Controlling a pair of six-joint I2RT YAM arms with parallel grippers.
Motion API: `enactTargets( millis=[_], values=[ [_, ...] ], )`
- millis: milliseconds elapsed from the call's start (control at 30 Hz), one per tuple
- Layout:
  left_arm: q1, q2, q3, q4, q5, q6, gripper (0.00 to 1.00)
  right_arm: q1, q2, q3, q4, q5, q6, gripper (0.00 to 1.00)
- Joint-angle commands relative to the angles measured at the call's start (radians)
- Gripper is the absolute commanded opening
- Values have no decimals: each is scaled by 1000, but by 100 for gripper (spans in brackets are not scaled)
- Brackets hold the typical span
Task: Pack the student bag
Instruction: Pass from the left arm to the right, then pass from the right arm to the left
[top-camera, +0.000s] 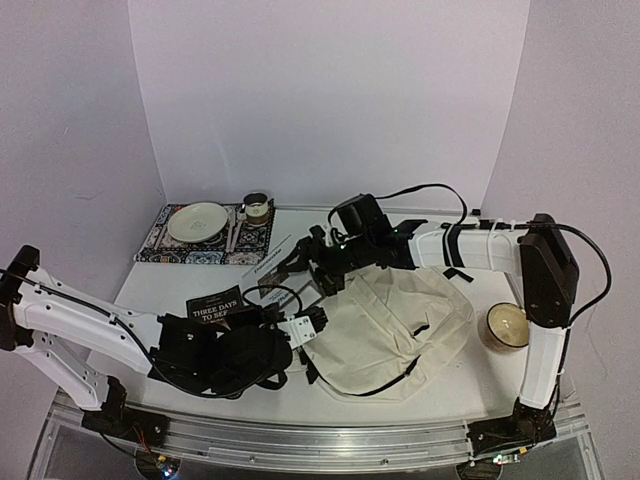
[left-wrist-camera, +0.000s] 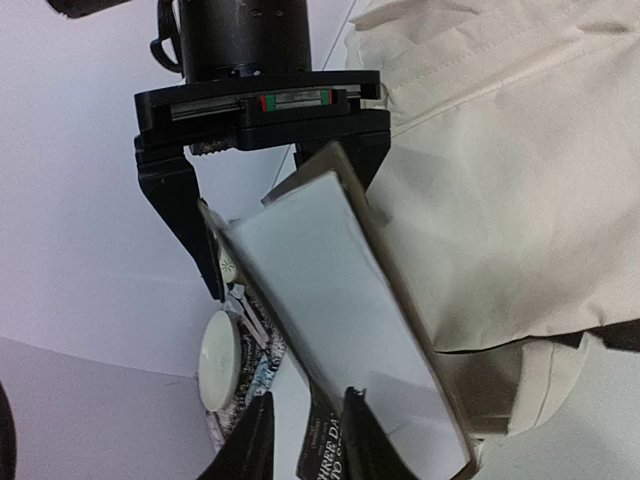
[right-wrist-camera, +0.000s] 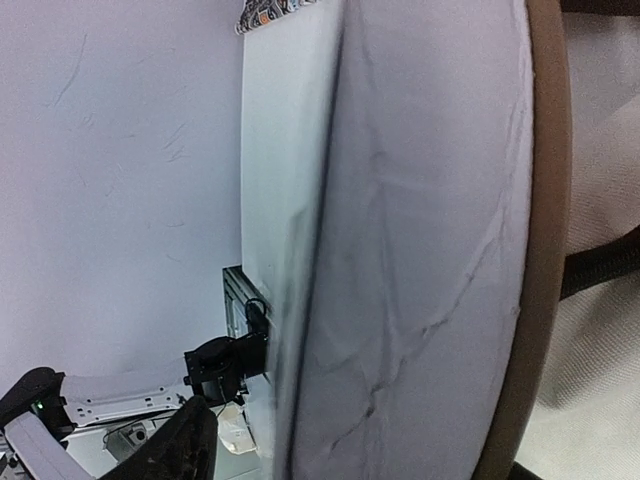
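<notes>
The cream student bag (top-camera: 395, 320) lies on the table right of centre, and its fabric fills the right of the left wrist view (left-wrist-camera: 500, 200). My right gripper (top-camera: 303, 263) reaches over the bag's far left side. It holds the far end of a white-covered book with a brown edge (left-wrist-camera: 340, 320), which slants in the air beside the bag and fills the right wrist view (right-wrist-camera: 430, 250). My left gripper (left-wrist-camera: 308, 440) sits at the book's near end, fingers apart with table showing between them. A black book titled "Three Days to See" (top-camera: 215, 308) lies by the left arm.
A patterned placemat (top-camera: 160, 245) at the back left carries a white plate (top-camera: 198, 222), cutlery and a small cup (top-camera: 256, 208). A bowl stands right of the bag, next to the right arm. The white-covered book is held up behind the black book.
</notes>
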Motion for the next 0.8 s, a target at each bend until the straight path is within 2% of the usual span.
enactTargets(
  millis=[0,67,267,433,533,633,767],
  values=[
    [-10,-47,-6,71,19,11,34,1,-52,-19,83,-23,-3,63],
    [-10,-58,-10,71,20,0,44,-5,-65,-34,97,-10,-1,62],
    [-11,-112,-21,69,46,-54,58,-17,-79,-71,126,3,10,48],
    [3,-193,-43,61,96,-192,75,-28,-83,-101,138,12,9,42],
    [91,-238,-52,31,218,-336,81,-33,-97,-124,155,26,10,40],
    [241,-280,-68,-5,423,-536,84,-38,-132,-159,183,58,7,40],
    [318,-294,-92,3,527,-689,88,-53,-197,-220,225,123,7,40]
  ],
)
